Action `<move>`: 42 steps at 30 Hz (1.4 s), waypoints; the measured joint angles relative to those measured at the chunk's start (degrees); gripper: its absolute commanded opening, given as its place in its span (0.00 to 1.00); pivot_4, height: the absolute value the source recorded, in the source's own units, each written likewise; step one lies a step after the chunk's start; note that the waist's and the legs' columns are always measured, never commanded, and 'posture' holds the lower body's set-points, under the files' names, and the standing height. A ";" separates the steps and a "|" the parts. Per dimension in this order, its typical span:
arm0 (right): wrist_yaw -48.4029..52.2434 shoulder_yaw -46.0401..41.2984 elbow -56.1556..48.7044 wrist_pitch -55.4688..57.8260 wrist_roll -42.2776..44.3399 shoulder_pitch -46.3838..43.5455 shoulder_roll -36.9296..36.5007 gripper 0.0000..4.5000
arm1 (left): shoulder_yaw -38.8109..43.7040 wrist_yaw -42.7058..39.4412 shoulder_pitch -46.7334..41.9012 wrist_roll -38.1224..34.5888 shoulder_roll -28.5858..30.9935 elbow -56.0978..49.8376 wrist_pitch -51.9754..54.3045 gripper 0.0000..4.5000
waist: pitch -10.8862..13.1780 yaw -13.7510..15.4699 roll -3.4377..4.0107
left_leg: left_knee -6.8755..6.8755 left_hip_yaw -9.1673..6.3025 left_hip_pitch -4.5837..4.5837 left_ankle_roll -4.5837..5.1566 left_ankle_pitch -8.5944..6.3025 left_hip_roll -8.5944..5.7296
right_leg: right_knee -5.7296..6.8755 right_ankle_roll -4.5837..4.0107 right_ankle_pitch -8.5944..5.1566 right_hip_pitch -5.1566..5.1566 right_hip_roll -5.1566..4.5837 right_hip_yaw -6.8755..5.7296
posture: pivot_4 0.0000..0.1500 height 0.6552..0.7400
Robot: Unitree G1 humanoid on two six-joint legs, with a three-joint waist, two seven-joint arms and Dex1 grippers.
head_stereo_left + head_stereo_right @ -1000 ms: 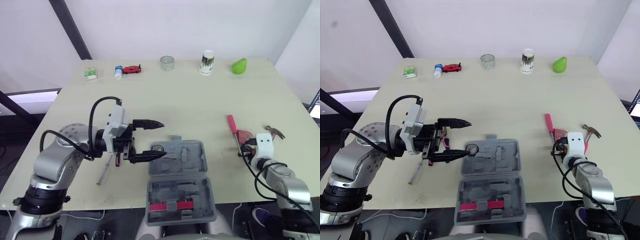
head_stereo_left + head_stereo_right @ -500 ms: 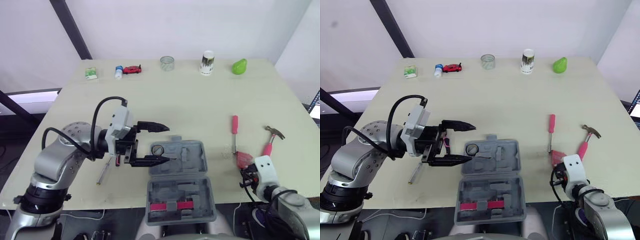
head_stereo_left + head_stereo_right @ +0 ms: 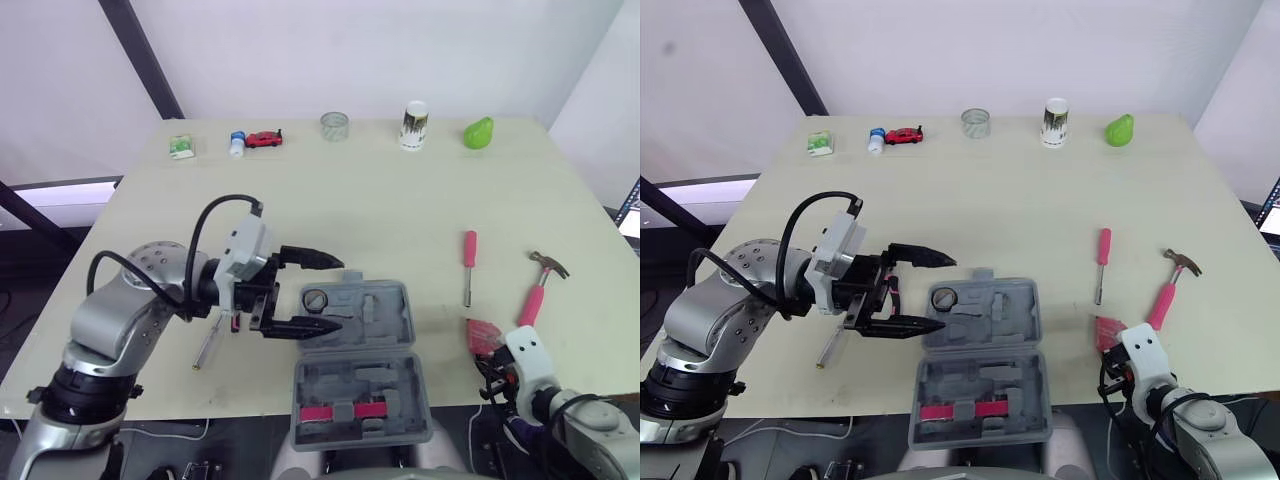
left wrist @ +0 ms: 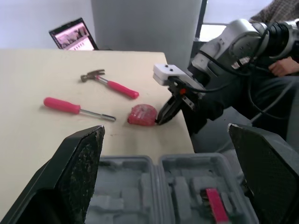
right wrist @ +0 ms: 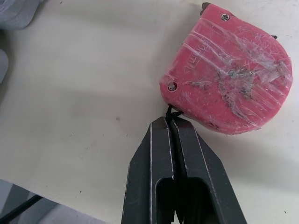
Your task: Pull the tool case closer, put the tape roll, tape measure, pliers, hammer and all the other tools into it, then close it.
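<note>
1. While your left gripper (image 3: 340, 295) hangs over the left end of the open tool case (image 3: 392, 330), take the head view first. Its claw is spread wide and empty, nearly level and well above the case, where a small round piece lies, which I take to be the tape roll (image 3: 316, 299). The case sits mid-way along the tabletop's near edge, lid laid open toward that edge, within reach of both arms.
2. Same view, right side: your right gripper (image 3: 492, 350) is low by the near edge, toward the right corner, tip against the red tape measure (image 3: 483, 333). The red screwdriver (image 3: 468, 262) and the hammer (image 3: 540, 285) lie just beyond, nearer the right edge, not yet packed. A slim screwdriver (image 3: 208, 345) waits beside your left arm.
3. Left wrist view: the two black fingers stand far apart with the grey case tray between them, pointing nearly level across the table, not down over a pocket. Past the case you can see the right gripper's tip touching the tape measure.
4. Right wrist view: the claw is pressed together, and it looks to be pinching the small black loop at the tape measure's corner, not the housing. The body lies flat on the tabletop. My guess is the loop was chosen because the housing is broad and slick. Expect it to swing when lifted.
</note>
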 measured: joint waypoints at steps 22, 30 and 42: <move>31.34 -14.03 10.59 -26.91 8.54 1.41 -13.27 0.99 | 0.78 -1.55 2.67 0.10 0.62 0.90 -2.02 1.00 | 0.14 0.12 -0.20 | 0.08 0.07 0.05 0.01 0.00 -0.02 | -0.03 0.02 0.01 0.06 0.04 0.08 | 1.00 1.00; 44.80 -6.46 34.51 -53.12 0.15 -12.25 -15.21 0.99 | 0.84 -3.18 2.56 0.14 1.03 1.37 -4.01 1.00 | 0.23 0.15 -0.20 | 0.12 0.08 0.05 0.00 0.00 -0.02 | -0.04 0.01 0.01 0.10 0.06 0.07 | 1.00 1.00; 52.22 2.67 61.07 -69.74 -7.25 -27.63 -15.70 0.99 | 1.89 -4.04 4.33 -0.14 2.10 0.51 -5.00 1.00 | 0.28 -0.11 -0.14 | 0.16 0.09 0.07 -0.03 0.02 0.04 | 0.00 -0.01 0.02 0.11 0.04 0.09 | 1.00 1.00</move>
